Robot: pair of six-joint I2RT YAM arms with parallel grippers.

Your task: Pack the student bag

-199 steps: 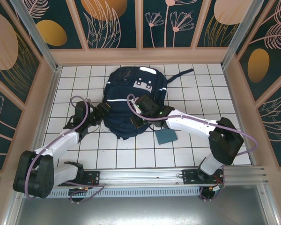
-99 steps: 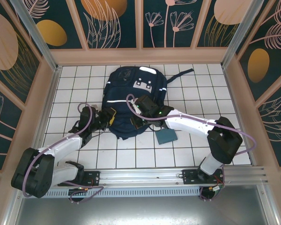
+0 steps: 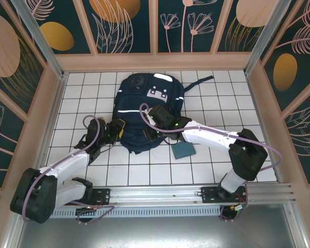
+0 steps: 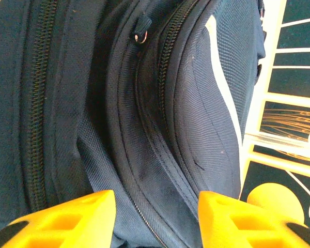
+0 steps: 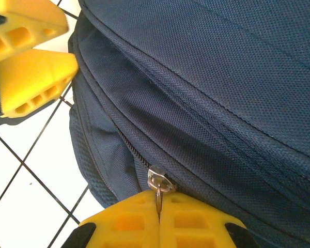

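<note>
The student bag (image 3: 144, 103) lies flat in the middle of the white-tiled counter (image 3: 217, 93), its white-grey patches toward the far wall and its rounded bottom end toward the arms. A strap trails off its far right corner. We see both arms reaching in to the near half of the bag.

The left tool (image 3: 119, 129) sits at the bag's near left edge. In the left wrist view its yellow fingers (image 4: 67, 217) stand apart, with the navy fabric and two zipper tracks beyond them. In the right wrist view the same two fingers show just beside the bag's edge, a gap between them and nothing clamped.

The right tool (image 5: 159, 206) rests at the bag's near edge, its jaws pressed together on a small metal zipper pull (image 5: 157, 183) at the end of a zipper line. The pull stands upright in the seam between the two yellow pads.

A flat teal item (image 3: 183, 150) lies on the counter just beside the bag's near right corner, close under the right arm.
</note>
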